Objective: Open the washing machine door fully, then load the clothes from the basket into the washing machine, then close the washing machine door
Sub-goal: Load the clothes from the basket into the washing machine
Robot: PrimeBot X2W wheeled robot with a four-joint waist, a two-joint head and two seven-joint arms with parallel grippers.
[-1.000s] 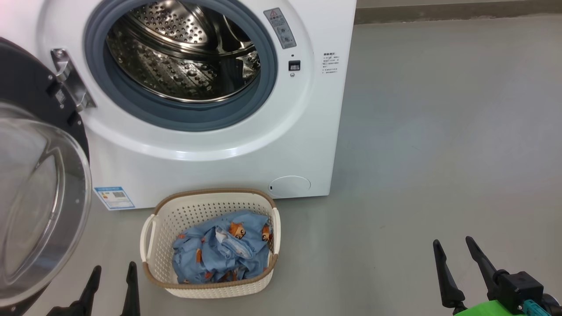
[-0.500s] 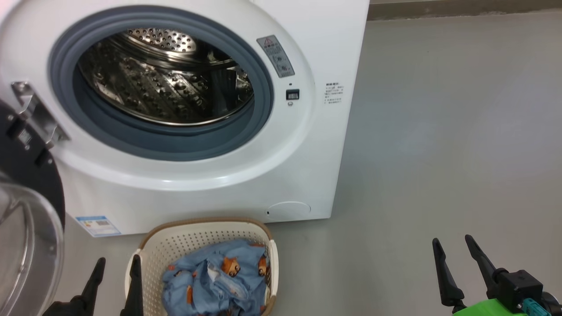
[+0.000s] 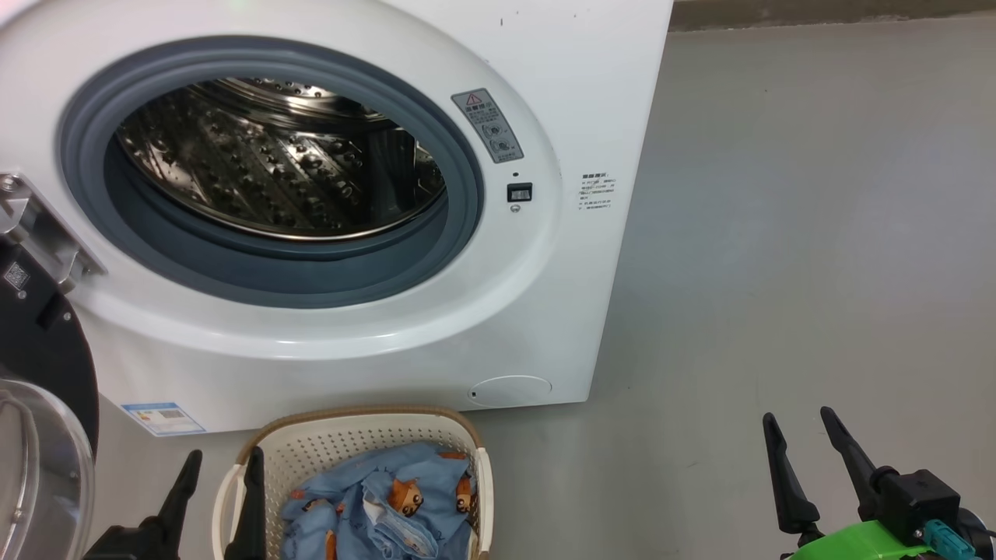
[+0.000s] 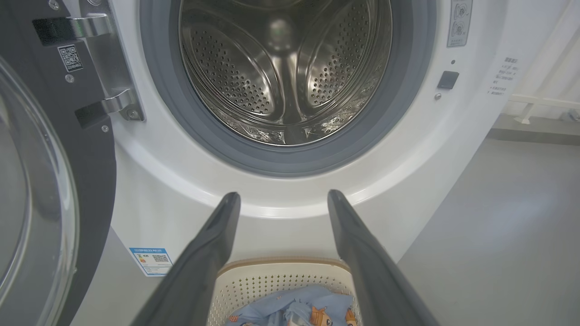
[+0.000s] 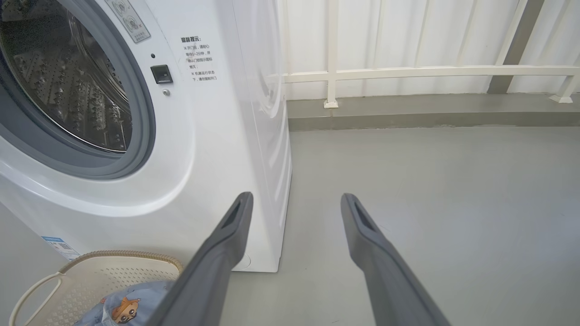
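The washing machine [image 3: 591,93] has a smooth, glossy white casing. Its drum [image 4: 281,81] is shiny perforated steel, ringed by a matt grey-blue rubber gasket [image 3: 459,194]. At nine o'clock of the opening, a bright metal hinge [image 4: 108,68] carries the door [image 3: 39,350], which has a black rim and a clear glass bowl. At six o'clock, the basket [image 3: 350,443] is cream perforated plastic with a brown woven-look rim, and it holds soft, creased cloth clothes [image 3: 373,505]. The floor [image 3: 778,233] is smooth, matt grey. The fingers [image 4: 204,262] are dark and matt.
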